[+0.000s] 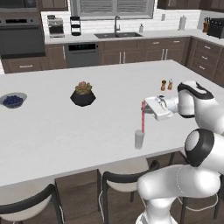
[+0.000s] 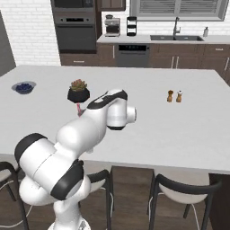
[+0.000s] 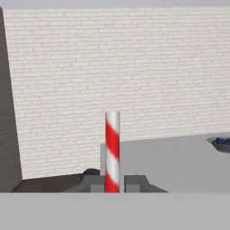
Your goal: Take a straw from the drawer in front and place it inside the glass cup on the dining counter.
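Lower right of the left base view: pincer [image 1: 145,106] clenched on straw [image 1: 143,117], held upright over glass cup [image 1: 139,139] on table [image 1: 65,131], evidently for insertion.

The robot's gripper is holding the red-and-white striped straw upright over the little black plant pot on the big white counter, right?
Not the pot. In the left base view the gripper holds the striped straw upright over the small translucent glass cup on the white counter.

A little green plant in a black pot [image 1: 82,95] sits near a grey bowl of blueberries [image 1: 12,100], and two small brown and white shakers [image 1: 166,85] stand well apart from them.
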Robot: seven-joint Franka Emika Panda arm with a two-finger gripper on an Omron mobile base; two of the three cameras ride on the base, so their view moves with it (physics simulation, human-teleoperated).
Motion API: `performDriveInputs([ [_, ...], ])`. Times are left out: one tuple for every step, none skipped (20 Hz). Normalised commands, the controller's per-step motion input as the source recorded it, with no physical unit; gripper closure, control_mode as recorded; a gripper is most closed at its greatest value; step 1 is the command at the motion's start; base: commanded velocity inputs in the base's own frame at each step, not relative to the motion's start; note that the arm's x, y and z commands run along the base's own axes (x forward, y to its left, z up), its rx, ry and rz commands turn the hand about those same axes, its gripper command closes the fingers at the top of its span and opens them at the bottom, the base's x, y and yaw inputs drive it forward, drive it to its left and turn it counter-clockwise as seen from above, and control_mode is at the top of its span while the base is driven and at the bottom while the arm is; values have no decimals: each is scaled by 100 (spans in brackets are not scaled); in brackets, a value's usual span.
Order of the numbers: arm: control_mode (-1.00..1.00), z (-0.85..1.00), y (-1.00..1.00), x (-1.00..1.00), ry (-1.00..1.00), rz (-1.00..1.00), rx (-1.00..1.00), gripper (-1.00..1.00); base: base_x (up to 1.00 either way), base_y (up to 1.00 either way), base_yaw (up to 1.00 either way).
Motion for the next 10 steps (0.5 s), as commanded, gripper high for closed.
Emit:
performDriveInputs([
  [-100,-11,0,0,0,0,0,100,0,0,0],
  [-100,-11,0,0,0,0,0,100,0,0,0],
  [-100,-14,0,0,0,0,0,100,0,0,0],
  [-100,-12,0,3,0,0,0,100,0,0,0],
  [-100,-11,0,6,0,0,0,100,0,0,0],
  [-100,-11,-1,8,0,0,0,100,0,0,0],
  [-100,-9,-2,10,-1,0,0,100,0,0,0],
  [-100,-9,-4,13,0,0,0,100,0,0,0],
  [-100,-9,-5,12,-2,0,0,100,0,0,0],
  [-100,-10,-6,12,-1,0,0,100,0,0,0],
])
